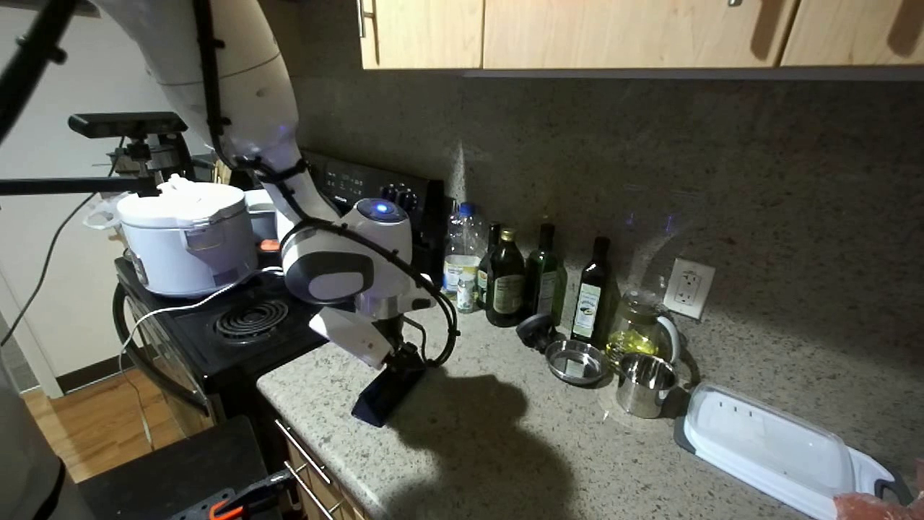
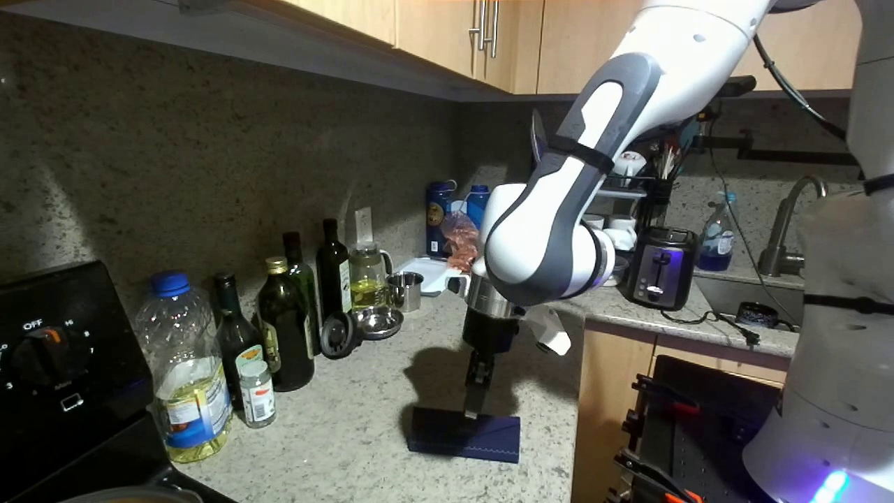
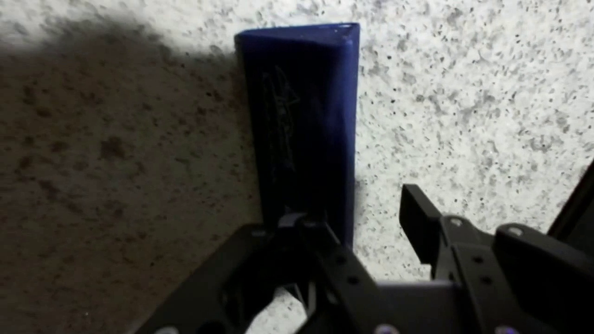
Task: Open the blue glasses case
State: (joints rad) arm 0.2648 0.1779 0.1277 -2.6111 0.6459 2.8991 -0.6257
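At far left in an exterior view, a white rice cooker (image 1: 188, 238) stands on a black stove (image 1: 191, 339), beside a coil burner (image 1: 253, 318). A pale cable (image 1: 170, 310) crosses the stove top and hangs down past its front. The white arm (image 1: 245, 79) reaches in from above and bends down to the speckled bench (image 1: 635, 469). There, near the bench's front edge and directly beneath the tool (image 3: 357, 213), lies the blue glasses case (image 3: 301, 125), a dark navy piece with a wedge-shaped end, which looks closed. In the wrist view the tool's fingers (image 3: 420, 227) stand well apart: the left one overlaps the lower part of the case, and the right one is past the case's right edge with bare bench showing between. The tool has hold of nothing; whether the left finger touches the case I cannot tell. The arm's shadow (image 1: 491, 448) spreads to the right of the case. Farther back along the wall (image 1: 534, 159) stand a clear blue-capped bottle (image 1: 463, 245), a small jar (image 1: 466, 295) just in front of it, and four dark bottles (image 1: 507, 285). Next are a black slotted piece (image 1: 536, 331), a shallow steel bowl (image 1: 576, 363), a glass jug (image 1: 641, 328) with yellow liquid, and a steel cup (image 1: 646, 386) in front of the jug. A white tray (image 1: 769, 433) lies at far right, a pinkish plastic bag (image 1: 877, 508) overlapping its end.
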